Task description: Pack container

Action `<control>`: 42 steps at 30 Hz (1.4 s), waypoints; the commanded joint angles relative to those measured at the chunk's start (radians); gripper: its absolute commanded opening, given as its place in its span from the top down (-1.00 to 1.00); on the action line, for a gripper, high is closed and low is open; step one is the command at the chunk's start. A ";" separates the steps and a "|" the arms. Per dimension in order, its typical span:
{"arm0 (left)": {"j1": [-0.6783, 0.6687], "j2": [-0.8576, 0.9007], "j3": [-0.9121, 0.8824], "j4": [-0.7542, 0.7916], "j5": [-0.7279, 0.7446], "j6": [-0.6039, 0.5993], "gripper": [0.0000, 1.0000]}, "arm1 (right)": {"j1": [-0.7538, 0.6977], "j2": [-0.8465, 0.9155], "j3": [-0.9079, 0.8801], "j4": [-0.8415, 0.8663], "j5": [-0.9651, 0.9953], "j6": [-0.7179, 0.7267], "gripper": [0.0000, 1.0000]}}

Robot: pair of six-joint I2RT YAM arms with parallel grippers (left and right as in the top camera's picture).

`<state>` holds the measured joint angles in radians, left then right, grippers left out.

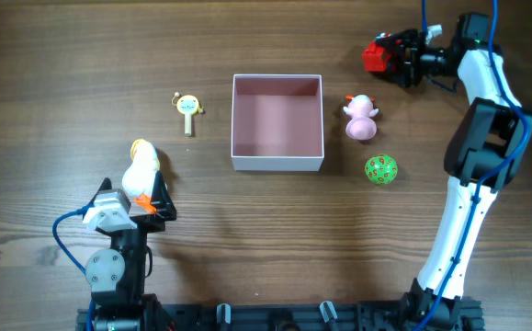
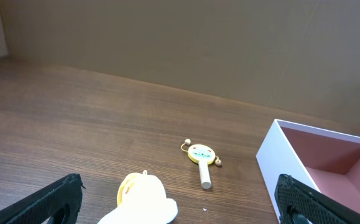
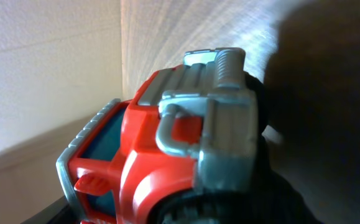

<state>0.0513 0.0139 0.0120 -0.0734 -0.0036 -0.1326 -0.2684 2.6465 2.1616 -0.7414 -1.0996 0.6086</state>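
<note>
The container (image 1: 277, 164), a square white-walled box with a pink inside, stands mid-table holding nothing; its corner (image 2: 272, 167) shows at the right of the left wrist view. A white and yellow duck toy (image 1: 141, 169) lies at the front left. My left gripper (image 1: 138, 197) is open right in front of it, and the duck (image 2: 143, 199) sits low between the two black fingers (image 2: 50, 202). At the far right my right gripper (image 1: 400, 57) is opening around a red toy truck (image 1: 376, 55), which fills the right wrist view (image 3: 167, 155).
A yellow rattle (image 1: 188, 108) with a pale handle lies left of the container, also visible as the rattle (image 2: 200, 156) ahead of the duck. Right of the container sit a pink figure (image 1: 360, 118) and a green patterned ball (image 1: 380, 169).
</note>
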 commanded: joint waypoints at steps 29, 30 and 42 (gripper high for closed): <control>-0.008 -0.006 -0.006 0.003 -0.013 0.020 -1.00 | -0.146 -0.389 -0.014 -0.283 0.634 -0.033 -0.99; -0.008 -0.006 -0.006 0.003 -0.013 0.020 -1.00 | -0.134 -0.425 -0.014 -0.305 0.712 -0.059 -0.99; -0.008 -0.006 -0.006 0.003 -0.013 0.020 -1.00 | 0.229 -0.560 -0.015 -0.376 1.254 -0.220 -0.99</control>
<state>0.0513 0.0139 0.0120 -0.0734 -0.0036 -0.1326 -0.1131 2.0312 2.1506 -1.1088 -0.1131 0.3687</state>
